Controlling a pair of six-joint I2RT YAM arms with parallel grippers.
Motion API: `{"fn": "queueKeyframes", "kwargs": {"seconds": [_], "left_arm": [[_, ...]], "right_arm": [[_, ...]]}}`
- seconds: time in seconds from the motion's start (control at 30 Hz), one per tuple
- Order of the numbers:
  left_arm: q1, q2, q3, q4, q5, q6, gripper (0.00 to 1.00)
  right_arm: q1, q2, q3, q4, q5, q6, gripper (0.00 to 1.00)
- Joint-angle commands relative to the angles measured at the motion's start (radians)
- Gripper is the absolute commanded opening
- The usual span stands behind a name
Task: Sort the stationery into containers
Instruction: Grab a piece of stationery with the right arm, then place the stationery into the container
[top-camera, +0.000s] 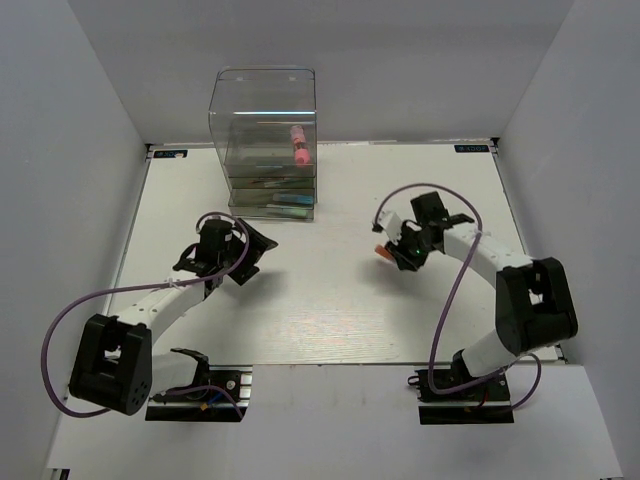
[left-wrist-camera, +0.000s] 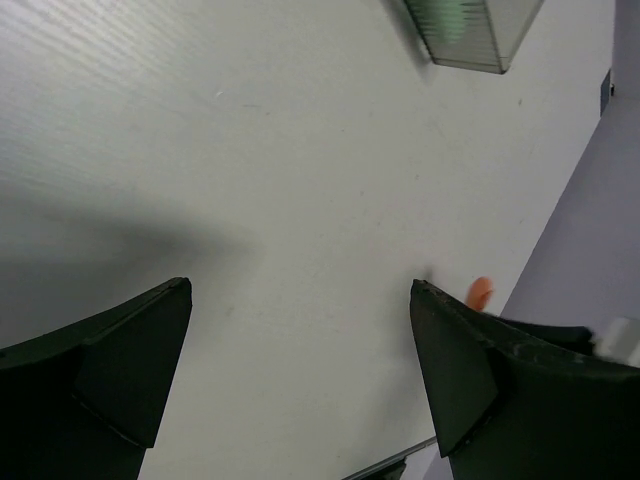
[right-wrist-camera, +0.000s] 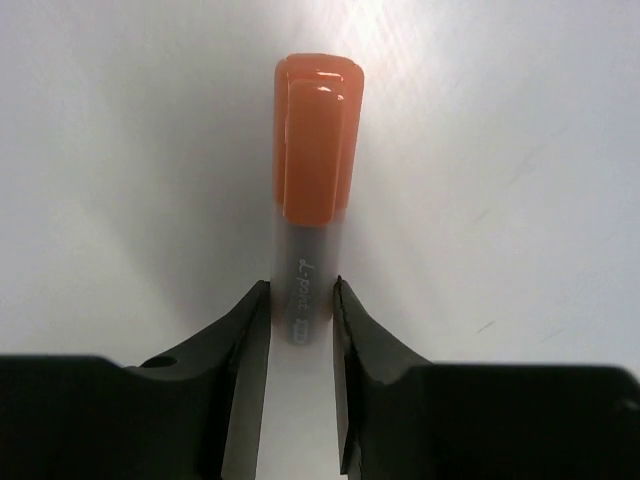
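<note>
My right gripper (right-wrist-camera: 301, 290) is shut on the clear barrel of an orange-capped marker (right-wrist-camera: 316, 150), the cap pointing away from the jaws; it shows in the top view (top-camera: 383, 253) right of centre, above the table. The tall clear box (top-camera: 264, 140) with shallow drawers at its base stands at the back; a chunky pink tube (top-camera: 298, 146) and other pens lie inside. My left gripper (top-camera: 250, 252) is open and empty over bare table, left of centre. In the left wrist view the fingers (left-wrist-camera: 455, 370) are wide apart, the orange cap (left-wrist-camera: 480, 292) peeks past one.
White walls close in the table (top-camera: 330, 310) on the left, right and back. The clear box's corner (left-wrist-camera: 465, 30) shows at the top of the left wrist view. Both arm bases sit at the near edge.
</note>
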Motion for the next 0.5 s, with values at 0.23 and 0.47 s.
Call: {"fn": "queueKeyframes", "kwargs": {"seconds": [0.23,0.47], "left_arm": [[0.006,-0.015,-0.091,0.101,0.008,-0.105,1.00],[0.006,-0.024,-0.109,0.092,-0.011,-0.105,1.00]], "right_arm": [[0.198,0.413,0.658,0.073,-0.161,-0.250,0.04],[0.316,0.578,0.894,0.161,-0.132,-0.304,0.02]]}}
